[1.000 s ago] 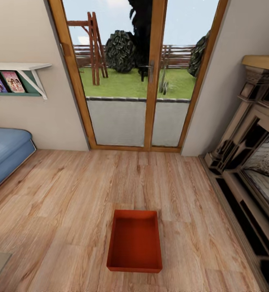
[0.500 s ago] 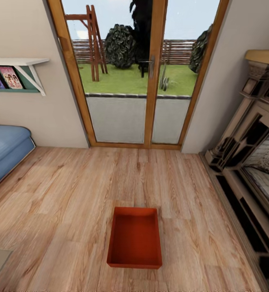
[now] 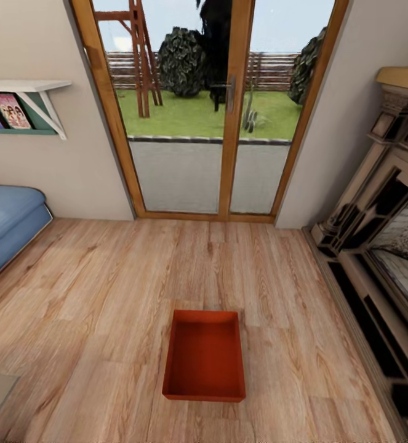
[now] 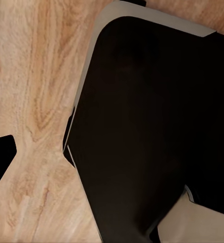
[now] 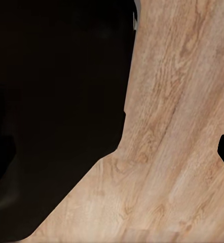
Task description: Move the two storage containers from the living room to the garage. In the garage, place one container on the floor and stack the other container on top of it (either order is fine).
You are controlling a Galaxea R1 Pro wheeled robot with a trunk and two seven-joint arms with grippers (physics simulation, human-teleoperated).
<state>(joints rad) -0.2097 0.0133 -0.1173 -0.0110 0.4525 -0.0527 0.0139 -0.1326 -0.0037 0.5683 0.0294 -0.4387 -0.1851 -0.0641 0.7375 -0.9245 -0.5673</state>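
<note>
An open orange-red rectangular storage container (image 3: 204,355) sits low and centre in the head view on the light wood-plank floor (image 3: 105,289), before the wood-framed glass doors (image 3: 216,111) — blue sofa (image 3: 7,224) at left, brick fireplace (image 3: 382,246) at right. Neither end effector appears near it — whether they are released or clenched cannot be told.

an orange-red storage container (image 3: 204,355) sits open-topped on the wood-plank floor (image 3: 105,295), nothing above its mouth and bare planks on all four sides — approach is free from every direction. to the right the fireplace (image 3: 382,246) runs along the wall, well apart from the bin. the blue sofa (image 3: 7,227) stands far off to the left. ahead, the glazed doors (image 3: 216,111) close the far end of the room. the wrist views look down on bare planks beside dark robot bodywork (image 4: 152,131).
</note>
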